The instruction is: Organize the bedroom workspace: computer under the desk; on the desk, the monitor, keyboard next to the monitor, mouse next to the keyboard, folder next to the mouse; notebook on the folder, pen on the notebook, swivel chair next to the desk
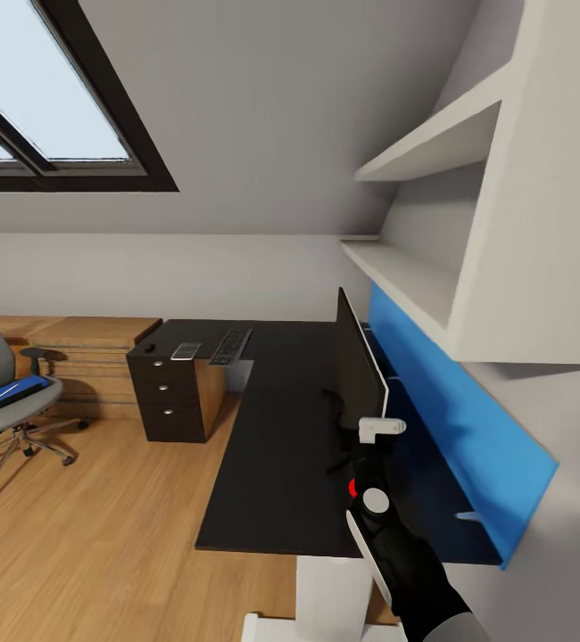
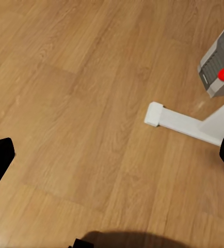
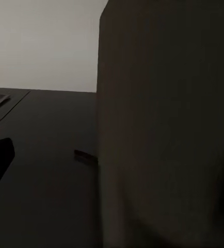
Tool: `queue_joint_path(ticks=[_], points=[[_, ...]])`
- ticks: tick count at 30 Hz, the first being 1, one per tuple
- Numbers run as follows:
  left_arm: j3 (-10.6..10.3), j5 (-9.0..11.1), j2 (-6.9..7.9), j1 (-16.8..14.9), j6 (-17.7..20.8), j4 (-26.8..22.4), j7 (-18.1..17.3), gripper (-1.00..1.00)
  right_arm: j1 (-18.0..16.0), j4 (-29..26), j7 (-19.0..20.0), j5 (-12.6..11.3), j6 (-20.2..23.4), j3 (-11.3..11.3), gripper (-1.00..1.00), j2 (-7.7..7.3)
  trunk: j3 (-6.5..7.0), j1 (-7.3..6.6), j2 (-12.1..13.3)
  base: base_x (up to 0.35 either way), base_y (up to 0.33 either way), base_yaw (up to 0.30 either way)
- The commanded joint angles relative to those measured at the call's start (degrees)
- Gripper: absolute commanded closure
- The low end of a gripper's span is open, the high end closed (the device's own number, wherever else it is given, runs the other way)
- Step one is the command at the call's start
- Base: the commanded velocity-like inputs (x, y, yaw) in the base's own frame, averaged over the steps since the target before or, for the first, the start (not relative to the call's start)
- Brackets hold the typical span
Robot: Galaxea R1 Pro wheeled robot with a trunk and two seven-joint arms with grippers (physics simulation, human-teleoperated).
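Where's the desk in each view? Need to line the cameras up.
Head view: desk, black top running down the picture's centre.
Left wrist view: its white foot bar on the wood floor.
Right wrist view: dark top across the lower half.
Shared landmark: the monitor standing on the desk, also the dark slab in the right wrist view.

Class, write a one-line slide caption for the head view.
Attic bedroom: monitor standing edge-on on the black desk, keyboard at its far end, blue folder on the swivel chair.

Open desk (image 1: 272,428) left of upright monitor (image 1: 359,366); shelves (image 1: 415,285) close overhead.
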Motion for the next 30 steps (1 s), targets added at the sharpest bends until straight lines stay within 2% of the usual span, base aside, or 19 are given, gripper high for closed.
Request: queue_joint_path(ticks=[1,7,22,30], points=[[-0.17,0.62,0.0,-0.05,-0.1,0.05,-0.53,-1.0,-0.05,0.06,-0.26,0.44,0.07,0.1,-1.0,0.02,-0.1,0.02,-0.09,0.0,0.163,0.0],[-0.17,0.62,-0.01,-0.05,-0.11,0.13,-0.53,-1.0,-0.05,0.01,-0.26,0.44,0.07,0.1,-1.0,0.02,-0.1,0.02,-0.09,0.0,0.11,0.0],[-0.23,0.63,-0.02,-0.05,-0.09,0.14,-0.53,-1.0,-0.05,0.03,-0.26,0.44,0.07,0.1,-1.0,0.02,-0.1,0.02,-0.09,0.0,0.008,0.0],[-0.24,0.63,-0.02,-0.05,-0.09,0.08,-0.53,-1.0,-0.05,0.0,-0.26,0.44,0.07,0.1,-1.0,0.02,-0.1,0.02,-0.09,0.0,-0.146,0.0]])
